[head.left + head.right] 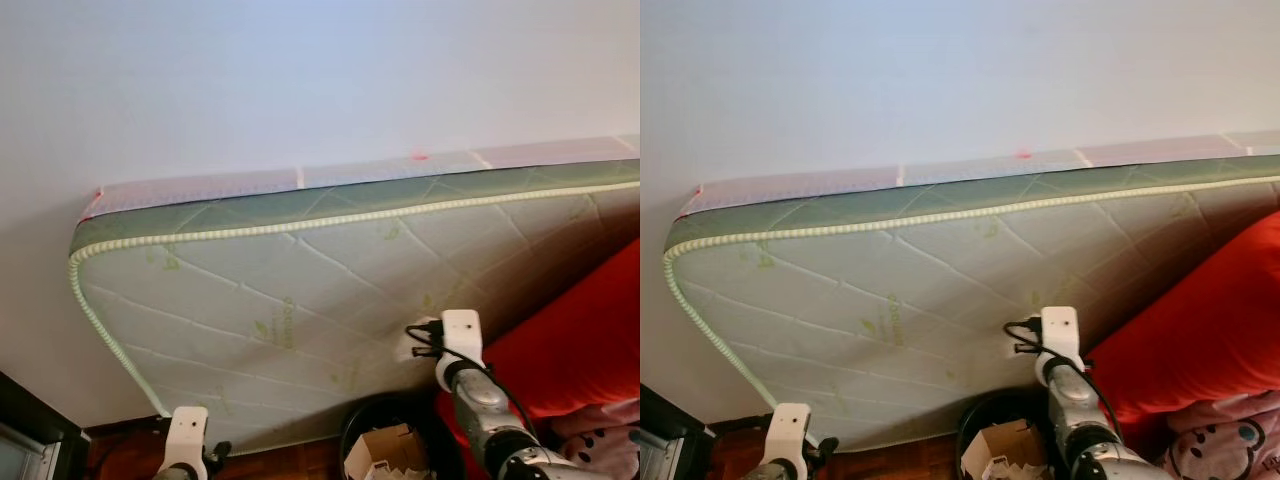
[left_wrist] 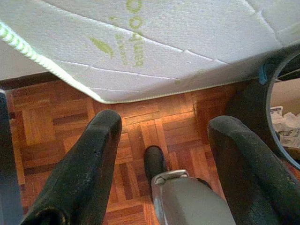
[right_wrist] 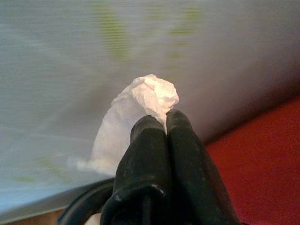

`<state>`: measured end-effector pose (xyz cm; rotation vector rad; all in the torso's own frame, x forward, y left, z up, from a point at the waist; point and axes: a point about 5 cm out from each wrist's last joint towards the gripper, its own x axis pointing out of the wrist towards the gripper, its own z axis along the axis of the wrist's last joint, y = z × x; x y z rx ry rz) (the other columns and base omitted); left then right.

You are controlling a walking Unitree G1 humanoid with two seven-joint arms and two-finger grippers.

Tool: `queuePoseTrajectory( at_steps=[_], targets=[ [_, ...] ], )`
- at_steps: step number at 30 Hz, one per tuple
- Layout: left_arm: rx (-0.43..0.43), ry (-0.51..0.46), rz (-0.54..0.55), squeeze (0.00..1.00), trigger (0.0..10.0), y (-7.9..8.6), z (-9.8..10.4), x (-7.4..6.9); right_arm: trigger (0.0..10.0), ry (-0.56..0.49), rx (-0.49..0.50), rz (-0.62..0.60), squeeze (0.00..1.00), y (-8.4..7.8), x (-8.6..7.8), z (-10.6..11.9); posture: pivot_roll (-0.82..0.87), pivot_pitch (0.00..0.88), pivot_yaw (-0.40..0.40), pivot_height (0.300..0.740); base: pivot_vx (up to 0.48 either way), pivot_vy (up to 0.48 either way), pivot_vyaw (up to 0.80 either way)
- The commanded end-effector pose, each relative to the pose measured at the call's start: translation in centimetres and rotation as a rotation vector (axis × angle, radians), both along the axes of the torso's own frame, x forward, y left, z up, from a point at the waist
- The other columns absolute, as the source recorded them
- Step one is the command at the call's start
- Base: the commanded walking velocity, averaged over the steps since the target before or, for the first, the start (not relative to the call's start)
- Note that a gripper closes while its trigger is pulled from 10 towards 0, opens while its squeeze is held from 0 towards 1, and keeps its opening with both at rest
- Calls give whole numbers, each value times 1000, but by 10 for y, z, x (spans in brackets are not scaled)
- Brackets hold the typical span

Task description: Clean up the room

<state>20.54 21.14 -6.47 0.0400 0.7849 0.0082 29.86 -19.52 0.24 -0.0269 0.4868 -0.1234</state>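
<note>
White crumpled tissue (image 3: 140,105) sticks out from between the two black fingers of the right gripper (image 3: 165,123), which are pressed fully together on it, so the wad is pinched at its lower edge and most of it stands free beyond the tips. This gripper is raised in front of the pale quilted mattress with green piping (image 1: 300,290), which leans against the white wall (image 1: 250,80). Just below it, near the robot, sits a round black bin (image 1: 365,425) holding a brown cardboard box (image 1: 385,450) and scraps of paper. To the right lies a bright red cushion or blanket (image 1: 580,350).

The left gripper (image 2: 159,136) hangs low on the left, its fingers spread wide and holding nothing, above the reddish wooden parquet floor (image 2: 154,117).

The likely risk is the drop: the tissue is light and held only by a small fold, so it could slip early or cling to a finger on release. Since the gripper appears to sit slightly right of the bin's mouth, the tissue could land on the red fabric or the floor.
</note>
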Motion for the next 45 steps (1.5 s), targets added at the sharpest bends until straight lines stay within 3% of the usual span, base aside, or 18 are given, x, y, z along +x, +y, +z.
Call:
queuePoseTrajectory(
  at_steps=[1,5,11,25,36,45],
  targets=[
    [-3,-3,6,0,10000,0,-1,-1,10000,22,9,-38,0,-4,-9,-8,110,0,-66,740,0,0,0],
    [-5,0,1,0,10000,-1,-1,-1,10000,117,-3,-113,0,-16,-37,-30,101,0,-61,740,0,0,0],
    [-5,0,0,0,10000,0,0,-1,10000,170,-13,-128,0,-19,-53,-42,101,0,-58,740,0,0,0],
    [-2,2,-5,0,10000,1,0,-1,10000,215,-68,-146,0,-26,-59,-45,108,0,-55,740,0,0,0],
    [-17,-38,10,0,10000,2,1,-3,10000,159,1,-131,0,-17,-61,-46,103,0,-53,740,0,0,0],
    [-31,-214,110,0,10000,3,10,1,10000,45,44,-81,0,-14,-53,-37,95,2,-70,740,0,0,0]
  ],
)
